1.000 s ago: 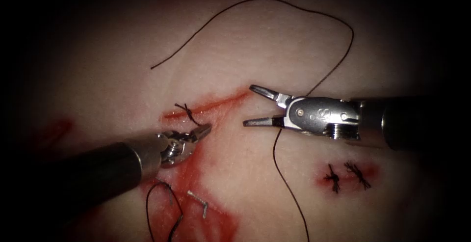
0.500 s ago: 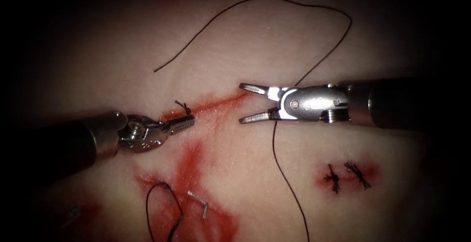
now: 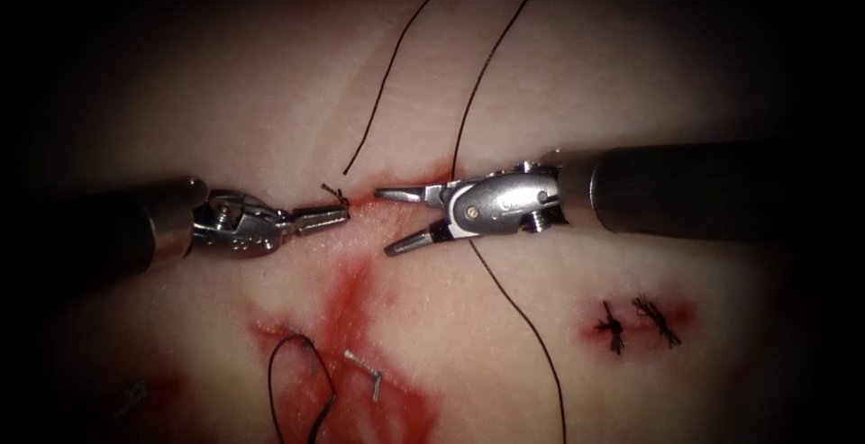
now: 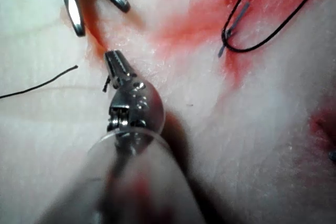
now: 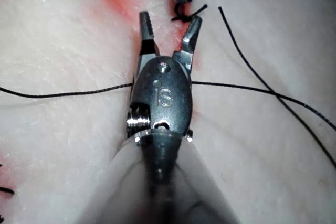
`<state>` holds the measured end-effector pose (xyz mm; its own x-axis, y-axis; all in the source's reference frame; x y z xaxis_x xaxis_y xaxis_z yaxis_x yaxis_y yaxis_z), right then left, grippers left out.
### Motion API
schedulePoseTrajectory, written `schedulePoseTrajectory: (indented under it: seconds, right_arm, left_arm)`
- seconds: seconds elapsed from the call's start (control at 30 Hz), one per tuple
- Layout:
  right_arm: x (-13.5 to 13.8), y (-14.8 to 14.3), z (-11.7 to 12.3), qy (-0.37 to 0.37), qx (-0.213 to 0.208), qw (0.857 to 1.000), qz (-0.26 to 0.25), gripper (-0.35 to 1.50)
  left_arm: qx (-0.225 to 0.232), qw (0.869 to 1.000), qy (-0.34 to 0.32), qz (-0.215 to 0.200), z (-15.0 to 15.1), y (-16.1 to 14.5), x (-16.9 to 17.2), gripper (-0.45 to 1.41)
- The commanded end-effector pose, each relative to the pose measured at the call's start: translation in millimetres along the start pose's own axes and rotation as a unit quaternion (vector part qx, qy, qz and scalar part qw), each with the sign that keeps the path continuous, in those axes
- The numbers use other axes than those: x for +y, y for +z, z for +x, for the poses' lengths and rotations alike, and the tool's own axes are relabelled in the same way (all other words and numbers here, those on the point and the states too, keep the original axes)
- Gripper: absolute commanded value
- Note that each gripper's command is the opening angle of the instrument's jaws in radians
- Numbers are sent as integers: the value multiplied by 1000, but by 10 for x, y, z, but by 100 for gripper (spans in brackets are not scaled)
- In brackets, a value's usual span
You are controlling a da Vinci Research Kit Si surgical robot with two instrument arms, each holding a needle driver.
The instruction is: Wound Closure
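Observation:
The cut runs as a red line across the tissue. A dark knot sits at its left end. My left tool comes in from the left; its shut jaws hold the knot's short tail, seen close up in the left wrist view. My right tool stands just right of the knot, jaws open and holding nothing. The long thread passes under it. A short grey piece of suture lies in red fluid below the cut, held by neither tool.
Two tied knots sit in a red patch at the lower right. A thread loop curls beside the grey piece of suture. Red fluid spreads below the cut. The long thread's free end lies just above the knot.
The right tool moved left toward the knot and tilted its open jaws downward. The long thread swung up and left. The left tool drew back to the left and levelled out.

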<state>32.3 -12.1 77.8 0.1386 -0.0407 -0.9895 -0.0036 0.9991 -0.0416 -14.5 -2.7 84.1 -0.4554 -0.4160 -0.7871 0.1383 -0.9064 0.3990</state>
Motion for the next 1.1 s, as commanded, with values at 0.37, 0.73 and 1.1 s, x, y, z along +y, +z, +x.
schedulePoseTrajectory:
  seconds: [0.37,0.73,1.1]
  right_arm:
    - [-3,41,-14,-6,-13,1000,-23,76]
    - [-4,71,-14,-9,-18,999,-33,89]
    - [-8,91,-18,-16,-21,999,-37,101]
  left_arm:
    - [29,999,-25,10,-12,0,1,-45]
    - [33,999,-27,17,-12,-1,-1,-45]
    - [33,999,-30,20,-10,-1,-1,-45]
